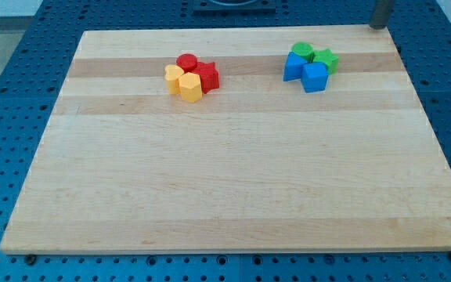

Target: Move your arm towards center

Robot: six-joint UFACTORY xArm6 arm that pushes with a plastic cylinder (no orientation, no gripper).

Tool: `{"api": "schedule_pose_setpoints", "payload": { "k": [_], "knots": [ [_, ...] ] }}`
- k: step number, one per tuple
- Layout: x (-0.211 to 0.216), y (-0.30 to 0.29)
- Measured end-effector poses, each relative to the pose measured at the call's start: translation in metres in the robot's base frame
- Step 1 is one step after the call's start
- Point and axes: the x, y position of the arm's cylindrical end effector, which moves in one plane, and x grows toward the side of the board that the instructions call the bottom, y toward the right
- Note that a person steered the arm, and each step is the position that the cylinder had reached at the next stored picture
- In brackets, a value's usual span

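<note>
The tip [379, 26] is seen at the tabletop's [225, 188] far right corner; travel toward the middle is not yet begun. No pincer is fitted.

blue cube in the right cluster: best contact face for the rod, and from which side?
Judgement only: I have no tool to grip with, only a push. The blue cube shows a flat face toward the view's bottom, free of neighbours; the other blue block and green blocks crowd its top and left. My tip sits at the view's top right, apart from them.
</note>
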Motion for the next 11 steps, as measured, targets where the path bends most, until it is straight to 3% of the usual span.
{"api": "schedule_pose_setpoints", "payload": {
  "k": [2, 5, 6, 8, 10, 11],
  "knots": [
    [0.0, -0.032],
    [0.067, -0.216],
    [0.081, -0.237],
    [0.121, -0.213],
    [0.208, -0.226],
    [0.197, -0.25]
  ]
}}
